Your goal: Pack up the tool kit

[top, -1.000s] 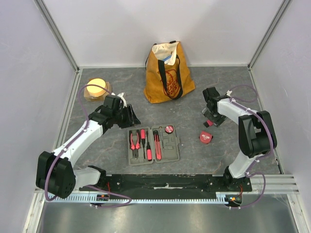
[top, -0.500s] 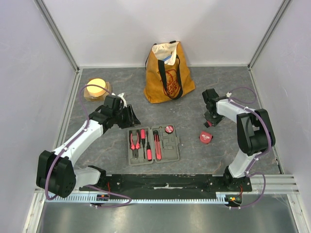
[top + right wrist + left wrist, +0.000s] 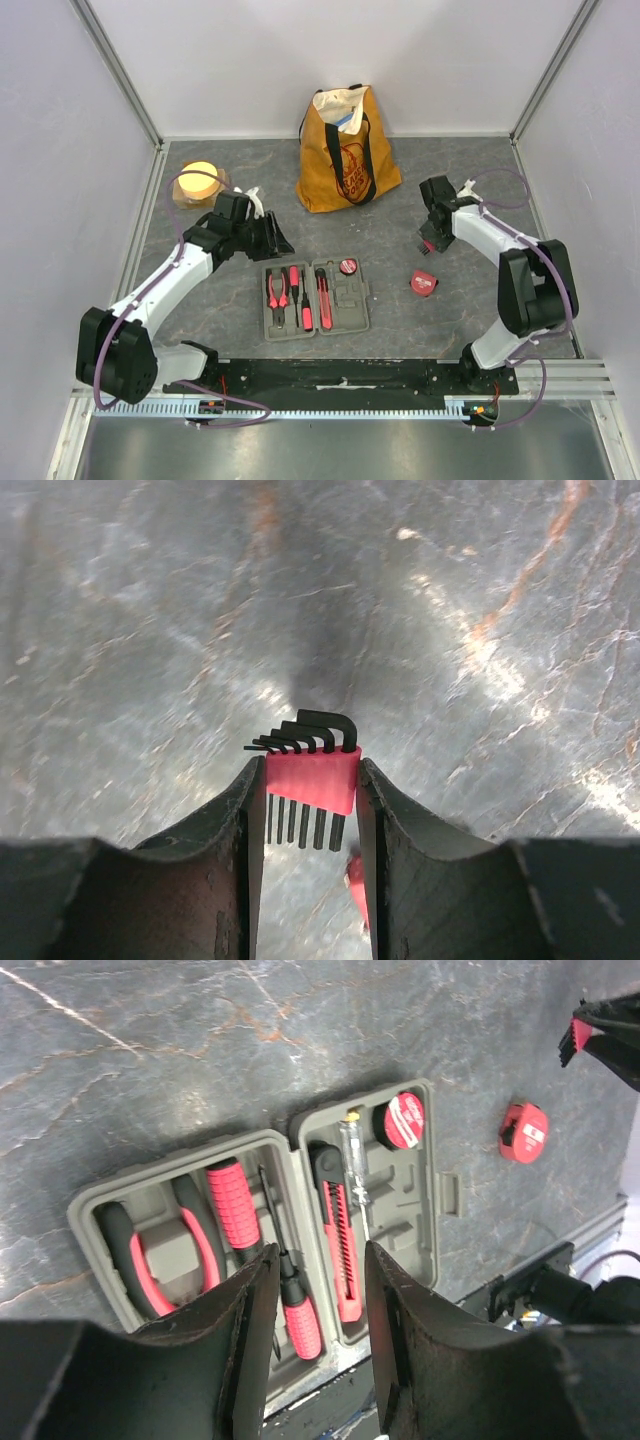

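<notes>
Holding pliers [image 3: 200,1250], screwdrivers [image 3: 232,1210]: open case [image 3: 420,1200]; right end effector [image 3: 310,765] grips hex keys [image 3: 310,782]; left end effector [image 3: 320,1255] half-open, empty.

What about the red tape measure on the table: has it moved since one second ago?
No. The tape measure lies on the same spot as before, to the right of the open case.

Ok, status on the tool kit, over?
Left gripper open, empty, by open case. Right gripper shut on hex key set. Tape measure loose on table. Slots unobstructed.
</notes>
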